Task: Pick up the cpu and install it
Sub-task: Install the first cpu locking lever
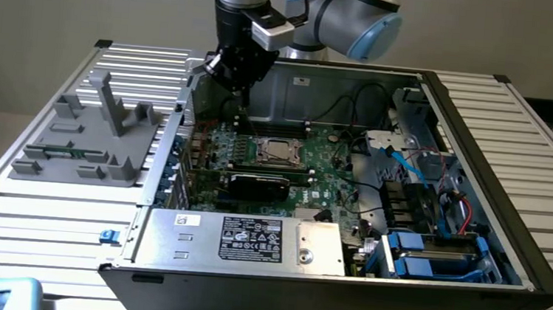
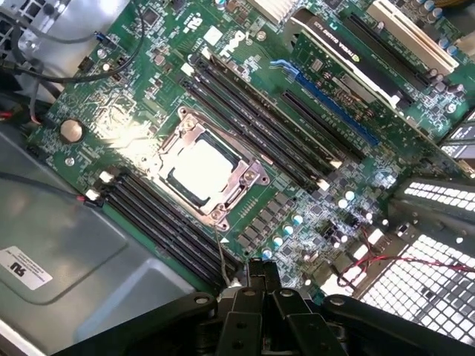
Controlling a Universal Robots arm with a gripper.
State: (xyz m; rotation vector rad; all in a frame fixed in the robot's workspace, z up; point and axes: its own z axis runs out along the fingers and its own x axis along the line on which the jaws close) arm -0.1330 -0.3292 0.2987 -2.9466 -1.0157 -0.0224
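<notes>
The gripper [image 1: 243, 93] is hanging closed over the back edge of the open computer case [image 1: 509, 210]. In the wrist view its black fingers [image 2: 252, 280] are pressing together with no gap between them. They are holding nothing and touching nothing, poised above the green motherboard [image 2: 326, 189]. The cpu [image 2: 202, 167] is lying flat in the dark socket, its pale metal top facing up, and the socket's metal frame [image 2: 249, 172] is sitting around it. In the exterior view the cpu [image 1: 278, 151] is resting near the middle of the board, below and just toward the exterior view's right of the gripper. It is looking close to square, so no long axis is standing out. Its edges are running parallel and square to the black memory slots [image 2: 256, 111] on either side. A white sticker [image 2: 24, 268] on the grey metal housing is carrying a dark printed mark and small lines that cannot be read. A large black label [image 1: 250, 239] on the silver power supply is showing rows of text and symbols, also too small to read. Pale lettering is running along the graphics card [image 2: 349, 63], but its words are not clear.
</notes>
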